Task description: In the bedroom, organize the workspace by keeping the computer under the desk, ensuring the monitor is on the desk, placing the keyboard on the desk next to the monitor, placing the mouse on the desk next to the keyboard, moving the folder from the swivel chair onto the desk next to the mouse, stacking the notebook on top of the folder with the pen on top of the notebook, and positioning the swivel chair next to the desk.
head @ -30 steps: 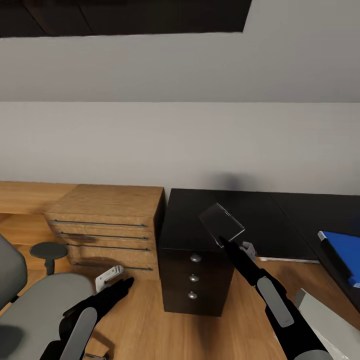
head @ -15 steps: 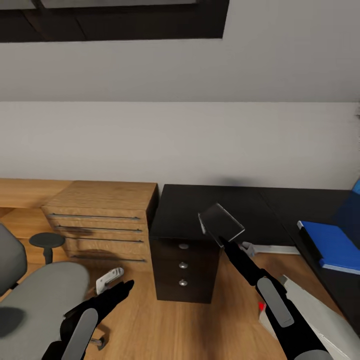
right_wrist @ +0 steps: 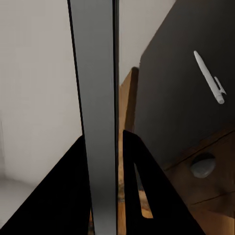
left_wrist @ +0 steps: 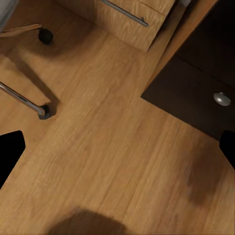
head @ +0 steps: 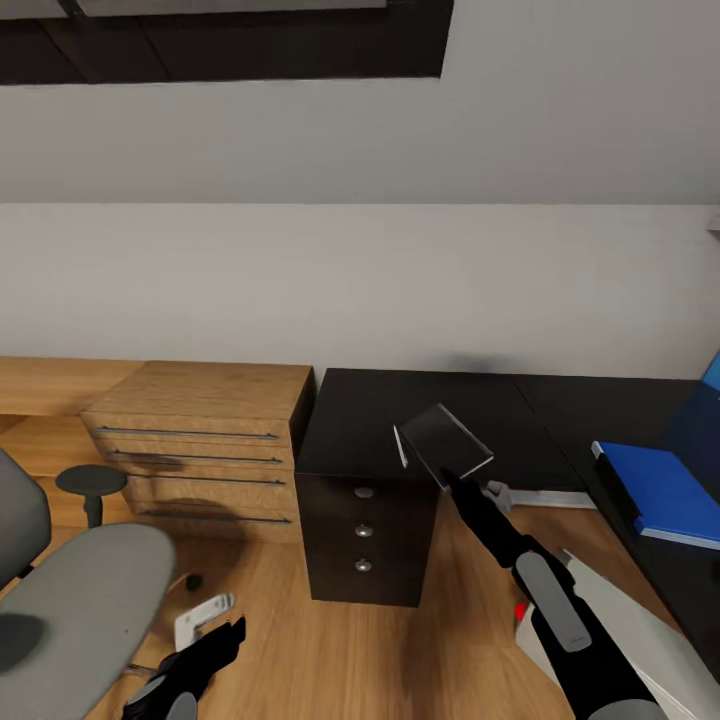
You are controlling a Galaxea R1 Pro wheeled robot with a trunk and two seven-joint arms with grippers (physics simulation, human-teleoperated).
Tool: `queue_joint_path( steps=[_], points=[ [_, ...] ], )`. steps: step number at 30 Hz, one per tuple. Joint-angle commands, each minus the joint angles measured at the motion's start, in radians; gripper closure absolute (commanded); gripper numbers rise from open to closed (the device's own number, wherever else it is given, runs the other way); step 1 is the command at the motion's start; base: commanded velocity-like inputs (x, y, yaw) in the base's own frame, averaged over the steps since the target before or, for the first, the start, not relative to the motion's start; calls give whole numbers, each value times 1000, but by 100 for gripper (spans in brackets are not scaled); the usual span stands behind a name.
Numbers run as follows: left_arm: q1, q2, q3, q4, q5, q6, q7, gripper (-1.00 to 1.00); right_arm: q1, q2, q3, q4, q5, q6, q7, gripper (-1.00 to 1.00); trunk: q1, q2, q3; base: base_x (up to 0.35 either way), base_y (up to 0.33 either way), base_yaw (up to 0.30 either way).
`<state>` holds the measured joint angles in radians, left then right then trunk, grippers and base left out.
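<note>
While the notebook sits clamped edge-on in the right gripper's jaws, tilted above the desk surface, the pen lies on that surface close by; the left gripper, jaws apart, hangs low over the floor, well away.

Right claw raised and clamped shut; left claw low, fingers spread apart

A plain white wall rises to a sloped ceiling with a dark window; below — warm wood-plank floor and a low light-wood cabinet with long handles.
</note>
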<state>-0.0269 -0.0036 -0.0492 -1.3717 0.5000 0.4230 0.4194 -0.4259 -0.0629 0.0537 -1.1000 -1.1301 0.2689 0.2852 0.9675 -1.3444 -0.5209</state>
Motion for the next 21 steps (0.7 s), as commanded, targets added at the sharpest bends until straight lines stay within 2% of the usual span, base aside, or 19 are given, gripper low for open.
queue_joint_path(
  steps=[1, 2, 4, 5, 7, 8, 10, 13, 14, 17, 21],
  points=[
    [2, 0, -2, 6, 8, -6, 2, -100, -1, -1, 1, -3, -25, 4, -5, 100, 0, -1, -1, 0, 0, 0],
    [4, 0, -3, 14, 5, -13, -4, -100, -1, 0, 0, -6, -41, 4, -15, 100, 0, -1, -1, 0, 0, 0],
    [8, 0, -5, 36, -12, -29, -21, -100, -1, -1, -5, -19, -118, 4, -101, 100, 0, -1, -1, 0, 0, 0],
    [10, 1, -6, 46, -34, -35, -28, -100, -1, -2, -27, -69, -222, 2, -235, 100, 0, -1, -1, 0, 0, 0],
    [11, 0, -7, 49, -41, -37, -30, -100, -1, -2, -44, -105, -273, -1, -305, 100, 0, -1, -1, 0, 0, 0],
    [11, 0, -8, 52, -46, -39, -31, -100, -1, -2, -65, -139, -314, -3, -369, 100, 0, -1, -1, 0, 0, 0],
    [11, -1, -11, 56, -50, -40, -32, -100, -1, -3, -101, -184, -352, -4, -438, 100, 0, -1, -1, 0, 0, 0],
    [11, -1, -12, 62, -52, -41, -32, -100, -1, -3, -134, -217, -371, -3, -474, 100, 0, -1, -1, 0, 0, 0],
    [11, -1, -13, 68, -54, -42, -32, -100, 5, -6, -158, -231, -380, -2, -498, 100, 0, -1, -1, 0, 0, 0],
    [12, 0, -14, 71, -55, -42, -31, -100, 17, -6, -176, -186, -387, -6, -503, 100, 0, -1, -1, 0, 0, 0],
    [12, 0, -14, 84, -55, -56, -31, -100, 20, -8, -208, -177, -392, -3, -501, 100, 0, -1, -1, 0, 0, 0]
  ],
)
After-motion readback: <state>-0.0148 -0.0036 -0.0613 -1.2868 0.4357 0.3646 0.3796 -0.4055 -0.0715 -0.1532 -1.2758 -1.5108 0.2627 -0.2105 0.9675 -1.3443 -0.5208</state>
